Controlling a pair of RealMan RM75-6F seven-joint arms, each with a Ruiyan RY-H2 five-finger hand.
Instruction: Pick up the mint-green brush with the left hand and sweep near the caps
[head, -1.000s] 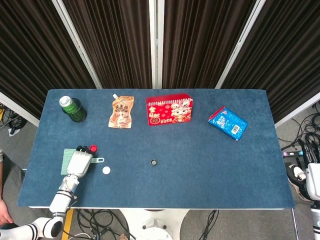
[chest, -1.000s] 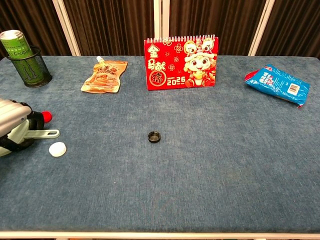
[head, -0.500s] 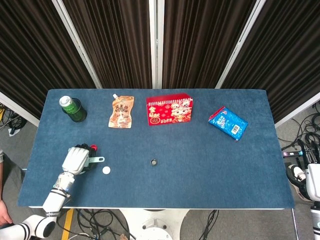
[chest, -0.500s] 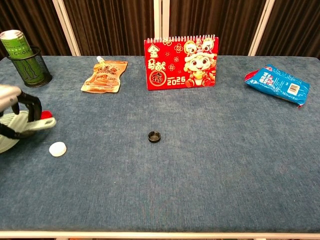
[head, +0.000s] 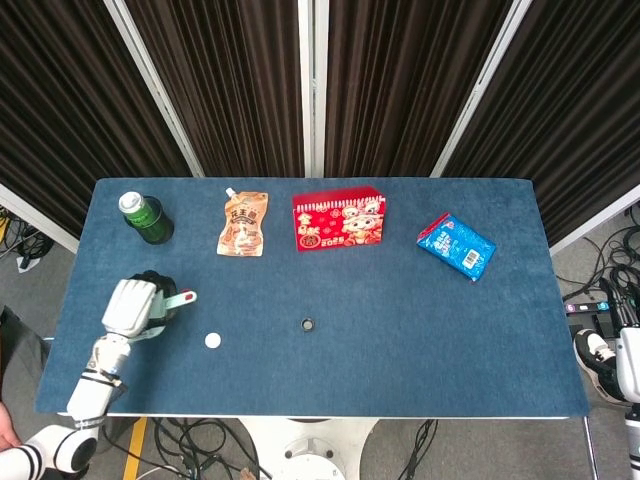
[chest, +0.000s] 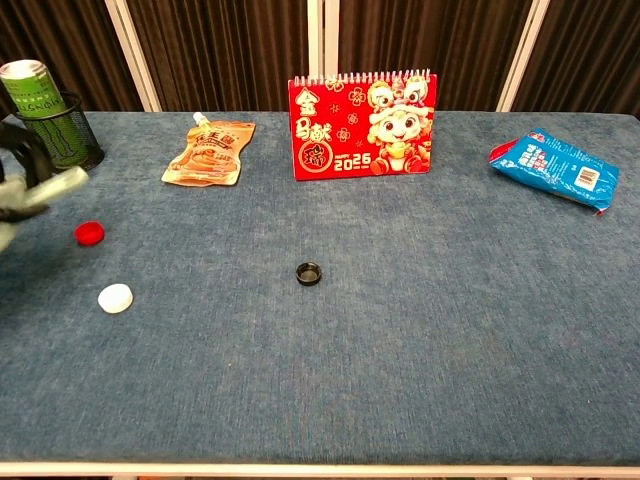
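Note:
My left hand (head: 131, 304) grips the mint-green brush (head: 178, 298) at the table's left side, raised off the cloth, with the handle sticking out to the right. In the chest view the brush handle (chest: 52, 187) shows at the far left edge, and the hand is mostly cut off there. Below it on the table lie a red cap (chest: 89, 232) and a white cap (chest: 115, 297), the white cap (head: 212, 340) also showing from the head. A black cap (chest: 308, 272) lies near the middle. My right hand (head: 628, 366) is only partly visible beyond the table's right edge.
A green can in a black mesh holder (chest: 52, 125) stands at the back left, close to the raised brush. An orange pouch (chest: 209, 150), a red 2026 calendar (chest: 362, 124) and a blue packet (chest: 555, 164) line the far side.
My left hand has lifted the brush off the table and drawn it up and to the left. The red cap, partly covered before, now lies in the open.

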